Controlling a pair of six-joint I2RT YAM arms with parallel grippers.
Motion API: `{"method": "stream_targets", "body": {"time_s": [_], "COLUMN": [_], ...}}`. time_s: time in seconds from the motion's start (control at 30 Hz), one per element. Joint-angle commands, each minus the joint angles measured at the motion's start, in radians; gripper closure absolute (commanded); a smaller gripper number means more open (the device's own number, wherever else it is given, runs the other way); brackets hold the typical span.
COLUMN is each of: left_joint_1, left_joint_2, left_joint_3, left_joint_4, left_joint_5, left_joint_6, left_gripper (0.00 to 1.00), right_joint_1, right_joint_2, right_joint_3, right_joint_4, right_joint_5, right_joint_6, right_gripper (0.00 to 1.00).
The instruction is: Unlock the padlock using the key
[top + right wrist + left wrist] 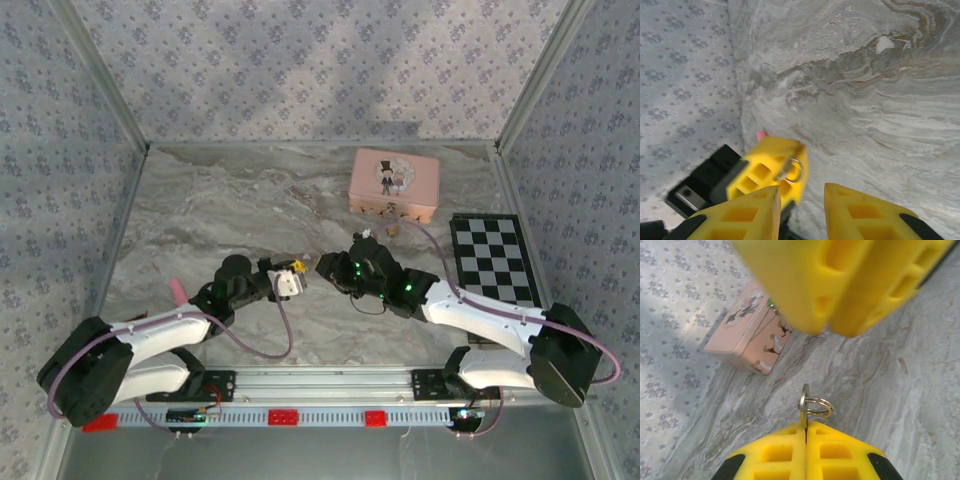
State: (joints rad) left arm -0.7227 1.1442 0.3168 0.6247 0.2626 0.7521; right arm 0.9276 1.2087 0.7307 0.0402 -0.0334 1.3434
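At the left edge of the counter point(250, 200) a small pink stick point(178, 290) lies near the side wall. Right of it, the left arm reaches toward the middle, and the left claw point(806, 430) is pressed fully together on the key point(804, 400). The key stands up out of the seam between the yellow fingers point(775, 452) with a thin wire ring looped through its top, held clear of the counter.

Just to the right, tip to tip with it, is the right claw point(801, 192). Its fingers stand a little apart, with a plain gap and nothing between them. From the right wrist view the left claw's yellow tip and the key's ring sit just beyond that gap.

Farther back and to the right, a pink tin point(395, 183) with a cartoon figure on its lid lies flat near the far wall. The padlock point(393, 230), a tiny gold speck, lies on the counter just at the near side of the tin, apart from both claws. A black-and-white checkerboard point(492, 260) lies flat at the right edge.
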Motion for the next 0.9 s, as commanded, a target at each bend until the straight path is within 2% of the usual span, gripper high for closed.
{"method": "stream_targets", "body": {"time_s": [0.0, 0.67, 0.87], "left_joint_1": [-0.007, -0.039, -0.044], "left_joint_2": [-0.024, -0.004, 0.004], "left_joint_3": [-0.007, 0.002, 0.004], "left_joint_4": [-0.022, -0.035, -0.037], "left_joint_5": [0.093, 0.019, 0.007], "left_joint_6": [0.051, 0.086, 0.089], "left_gripper": [1.00, 1.00, 1.00], "right_joint_1": [0.009, 0.043, 0.046], "right_joint_2": [0.004, 0.089, 0.105], "right_joint_3": [0.001, 0.027, 0.033], "right_joint_4": [0.068, 0.048, 0.051], "right_joint_5": [0.002, 0.019, 0.011], "right_joint_6": [0.084, 0.143, 0.143], "right_gripper": [0.70, 0.77, 0.82]}}
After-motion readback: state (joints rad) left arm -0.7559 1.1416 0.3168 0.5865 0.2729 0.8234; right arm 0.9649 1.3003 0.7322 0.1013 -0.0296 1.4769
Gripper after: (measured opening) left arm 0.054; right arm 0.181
